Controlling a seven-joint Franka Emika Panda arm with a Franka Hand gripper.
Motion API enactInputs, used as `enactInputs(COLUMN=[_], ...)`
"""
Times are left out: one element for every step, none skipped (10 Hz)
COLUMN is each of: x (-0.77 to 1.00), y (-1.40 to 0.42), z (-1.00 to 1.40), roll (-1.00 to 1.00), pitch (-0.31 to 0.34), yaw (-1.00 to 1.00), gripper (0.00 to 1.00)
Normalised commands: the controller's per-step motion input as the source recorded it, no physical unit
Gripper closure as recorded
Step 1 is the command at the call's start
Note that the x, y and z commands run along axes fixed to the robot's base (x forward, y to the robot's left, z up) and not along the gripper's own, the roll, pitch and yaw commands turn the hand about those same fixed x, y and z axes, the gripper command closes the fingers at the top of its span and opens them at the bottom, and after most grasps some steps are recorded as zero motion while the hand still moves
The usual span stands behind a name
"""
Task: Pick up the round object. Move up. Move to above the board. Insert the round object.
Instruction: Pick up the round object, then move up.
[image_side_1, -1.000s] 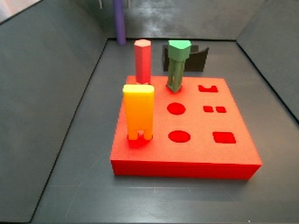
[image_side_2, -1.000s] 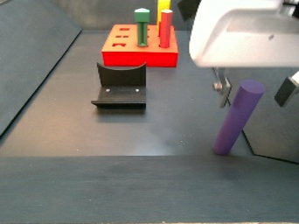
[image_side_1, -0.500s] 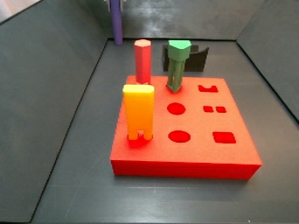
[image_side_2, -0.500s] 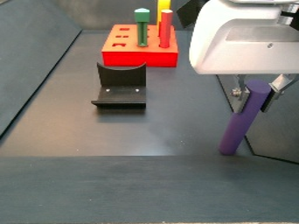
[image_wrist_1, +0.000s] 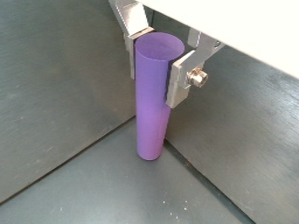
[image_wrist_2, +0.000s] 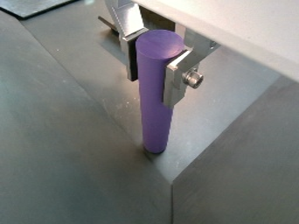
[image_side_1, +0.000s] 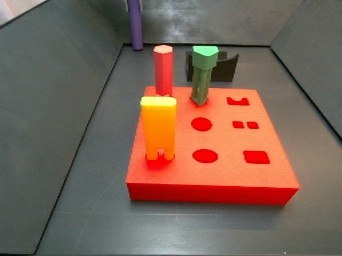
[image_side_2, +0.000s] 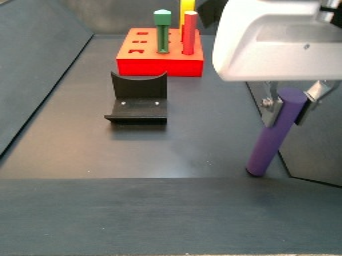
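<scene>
In a side view the board (image_side_2: 160, 52) is seen on the desk (image_side_2: 120, 150), far left of the hand (image_side_2: 291, 103). The hand is clamped on the round object (image_side_2: 271, 137), whose foot touches the desk.

Dark grey floor (image_side_1: 80, 180), grey walls (image_side_1: 214, 20)

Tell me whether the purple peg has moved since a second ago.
Yes, slightly. In a side view the round object has shifted its lean, with its top sitting further from the fixture, while its foot stays on the floor. The gripper now brackets its upper end.
</scene>
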Motion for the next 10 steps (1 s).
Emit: enactInputs(x=[0.0,0.0,0.0,0.0,0.0,-0.04,-0.06,-0.04,-0.02,-0.02], y=[0.0,0.0,0.0,0.0,0.0,0.05,0.04,0.02,0.01,0.01], z=[0.0,0.0,0.0,0.0,0.83,0.79,0.66,0.54,0.38,0.29], roll=[0.0,0.0,0.0,0.0,0.0,0.01,0.03,0.05,0.07,0.07], pitch=[0.0,0.0,0.0,0.0,0.0,0.016,0.038,0.054,0.076,0.089], yaw=[0.0,0.0,0.0,0.0,0.0,-0.03,-0.04,-0.03,-0.01,0.0], gripper=[1.0,1.0,1.0,1.0,1.0,1.0,1.0,1.0,1.0,1.0])
